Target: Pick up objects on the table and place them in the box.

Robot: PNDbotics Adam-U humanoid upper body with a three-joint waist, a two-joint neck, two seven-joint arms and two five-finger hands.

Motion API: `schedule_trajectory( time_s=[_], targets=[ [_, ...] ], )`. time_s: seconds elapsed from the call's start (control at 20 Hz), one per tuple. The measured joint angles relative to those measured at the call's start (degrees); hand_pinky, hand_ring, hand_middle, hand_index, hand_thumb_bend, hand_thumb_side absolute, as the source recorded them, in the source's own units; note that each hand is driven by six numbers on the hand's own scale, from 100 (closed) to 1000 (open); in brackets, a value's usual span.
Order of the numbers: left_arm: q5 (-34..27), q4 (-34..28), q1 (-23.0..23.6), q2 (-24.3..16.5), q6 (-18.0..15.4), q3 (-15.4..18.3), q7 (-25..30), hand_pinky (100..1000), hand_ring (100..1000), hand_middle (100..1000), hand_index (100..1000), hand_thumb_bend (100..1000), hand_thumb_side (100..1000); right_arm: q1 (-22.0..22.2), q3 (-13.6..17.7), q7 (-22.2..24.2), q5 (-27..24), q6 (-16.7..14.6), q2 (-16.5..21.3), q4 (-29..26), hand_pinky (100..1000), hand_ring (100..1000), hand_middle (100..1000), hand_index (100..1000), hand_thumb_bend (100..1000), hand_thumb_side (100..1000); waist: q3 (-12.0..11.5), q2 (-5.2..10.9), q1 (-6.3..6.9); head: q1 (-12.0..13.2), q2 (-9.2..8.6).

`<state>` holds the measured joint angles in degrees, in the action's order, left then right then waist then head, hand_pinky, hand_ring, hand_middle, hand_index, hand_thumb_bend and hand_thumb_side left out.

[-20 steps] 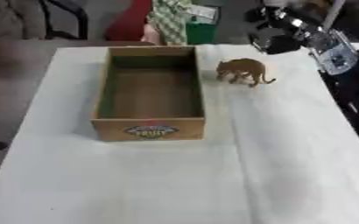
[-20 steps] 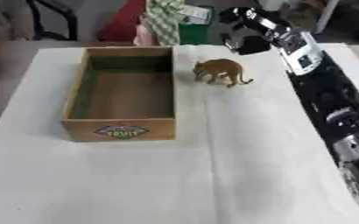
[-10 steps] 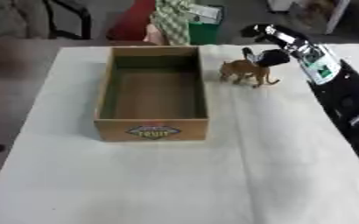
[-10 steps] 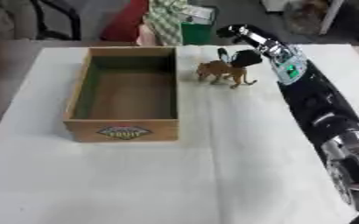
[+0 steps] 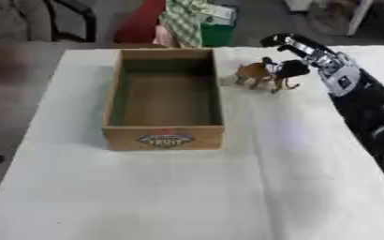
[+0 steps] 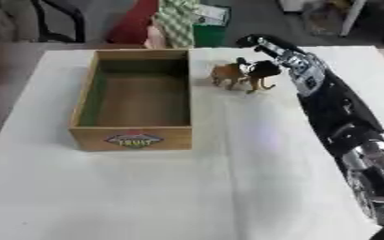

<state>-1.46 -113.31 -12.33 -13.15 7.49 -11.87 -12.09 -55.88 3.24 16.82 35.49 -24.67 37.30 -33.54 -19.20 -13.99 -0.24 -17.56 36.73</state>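
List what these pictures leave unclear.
- Right hand: its dark fingers merge with the brown toy animal; whether they close on it is blurred.
- Toy animal's rear: hidden behind that hand.
- Wooden box: label text above "FRUIT" too small.
- Left hand: outside both views.

A lab or workroom, it seems. A white-covered table (image 5: 146,187) stands on grey floor. Chair legs (image 5: 64,21) and a green bin (image 5: 216,33) crowd behind it.
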Motion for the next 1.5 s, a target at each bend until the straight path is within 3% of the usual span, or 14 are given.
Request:
schedule_trajectory(
  time_s=[0.55, 1.5],
  targets=[
    [0.00, 0.00, 0.00, 0.00, -0.05, 0.00, 0.06, 587, 811, 627, 785, 100, 686, -0.40, 0.76, 1.93, 4.31, -0.29, -0.08, 1.83, 906, 931, 840, 913, 100, 366, 0.19, 0.43, 0.04, 0.00, 0.01],
    [0.04, -0.01, -0.03, 0.01, -0.08, 0.01, 0.03, 587, 811, 626, 786, 100, 685, 0.50, 1.08, 7.45, -1.78, 0.00, 0.99, 0.91, 852, 877, 796, 906, 100, 303, 1.14, 0.28, -0.28, 0.26, 0.03]
  ],
)
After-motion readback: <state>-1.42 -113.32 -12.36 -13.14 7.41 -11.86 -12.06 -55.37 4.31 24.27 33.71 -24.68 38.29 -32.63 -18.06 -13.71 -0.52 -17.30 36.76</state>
